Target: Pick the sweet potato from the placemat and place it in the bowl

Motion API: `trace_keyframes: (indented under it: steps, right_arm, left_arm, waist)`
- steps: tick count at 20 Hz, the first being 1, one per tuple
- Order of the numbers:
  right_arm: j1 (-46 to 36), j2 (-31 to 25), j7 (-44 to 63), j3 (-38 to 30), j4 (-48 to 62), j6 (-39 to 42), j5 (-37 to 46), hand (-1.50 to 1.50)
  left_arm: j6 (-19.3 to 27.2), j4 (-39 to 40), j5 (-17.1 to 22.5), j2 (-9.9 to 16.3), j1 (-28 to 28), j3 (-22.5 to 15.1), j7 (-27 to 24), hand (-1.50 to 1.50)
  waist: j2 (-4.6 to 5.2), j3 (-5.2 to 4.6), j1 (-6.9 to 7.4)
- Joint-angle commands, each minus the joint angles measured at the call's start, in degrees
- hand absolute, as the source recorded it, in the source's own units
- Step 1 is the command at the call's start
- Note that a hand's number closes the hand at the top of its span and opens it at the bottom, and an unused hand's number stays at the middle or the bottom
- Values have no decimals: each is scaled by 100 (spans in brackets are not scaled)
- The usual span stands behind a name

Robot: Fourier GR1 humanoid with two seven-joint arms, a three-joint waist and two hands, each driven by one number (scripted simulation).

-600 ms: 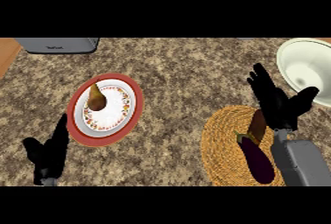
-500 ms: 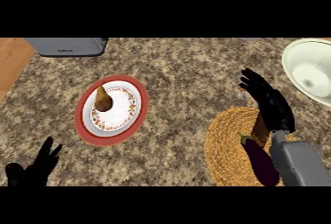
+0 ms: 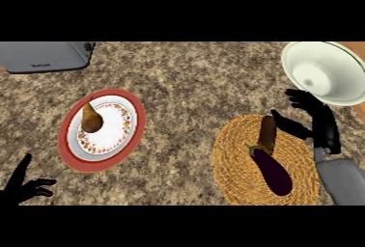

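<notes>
A brown sweet potato (image 3: pixel 268 132) lies on a round woven placemat (image 3: pixel 235 159) at the lower right, next to a dark purple eggplant (image 3: pixel 272 169). A cream bowl (image 3: pixel 327 71) sits at the upper right. My right hand (image 3: pixel 315 123) hovers just right of the sweet potato, open, thumb stretched toward it, fingers pointing up-left toward the bowl's rim. It holds nothing. My left hand (image 3: pixel 22 188) rests open at the lower left corner.
A red-rimmed plate (image 3: pixel 123 142) with a pear (image 3: pixel 91 118) on it stands at the left. A grey appliance (image 3: pixel 44 56) occupies the upper left corner. Speckled stone counter (image 3: pixel 185 87) lies between plate and placemat.
The view has shifted, so everything sits further left in the picture. My right hand has drawn back to the right of the sweet potato, which now shows fully. My left hand stays low.
</notes>
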Motion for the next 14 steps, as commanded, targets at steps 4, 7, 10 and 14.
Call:
trace_keyframes:
  steps: [4,7,10,14]
  right_arm:
    - [-1,637,-269,478,-555,-2303,1775,-150]
    - [235,752,539,810,-759,-2887,2872,-150]
    - [152,714,1882,771,-638,-2668,3934,-150]
    - [-252,869,3534,617,-1036,-1720,4952,-150]
  left_arm:
    - [48,-678,192,-1016,-1536,-572,-75,0]
    - [154,-601,71,-1228,-1916,-763,114,0]
    - [65,-337,115,-1239,-2225,-699,208,0]
    - [287,-328,-149,-1438,-2294,-936,286,0]
  waist:
    - [134,-37,-20]
    - [130,-41,101]
    - [140,-58,150]
    - [104,-51,251]
